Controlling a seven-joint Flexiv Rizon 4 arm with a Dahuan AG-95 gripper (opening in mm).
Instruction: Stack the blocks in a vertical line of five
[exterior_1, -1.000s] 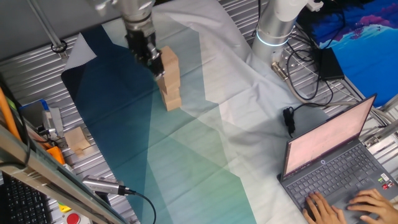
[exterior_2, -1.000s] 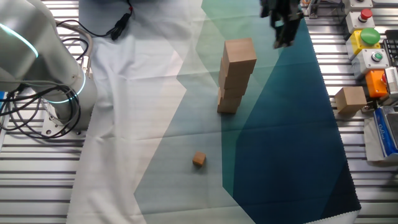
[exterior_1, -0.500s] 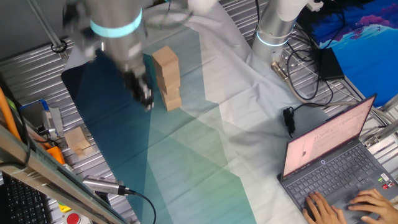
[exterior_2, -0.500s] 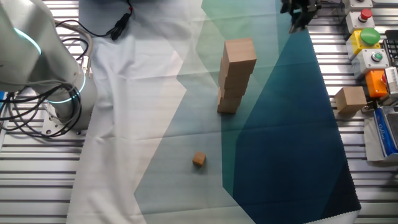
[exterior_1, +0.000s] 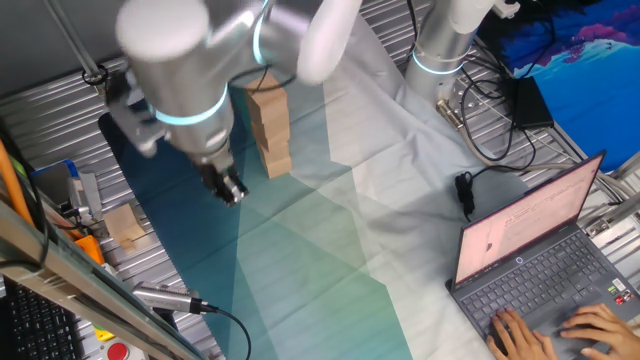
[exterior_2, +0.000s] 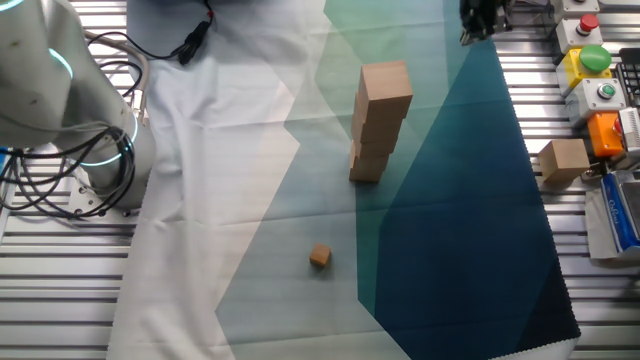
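The blocks (exterior_2: 378, 120) stand stacked, well apart from the downward-pointing tool (exterior_1: 228, 188), whose opening I cannot tell.

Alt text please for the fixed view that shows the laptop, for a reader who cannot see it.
A leaning stack of plain light-tan wooden cubes stands on a blue-green cloth, with the grey robot arm's black gripper hanging beside it, holding nothing. One more tan cube sits off the cloth.
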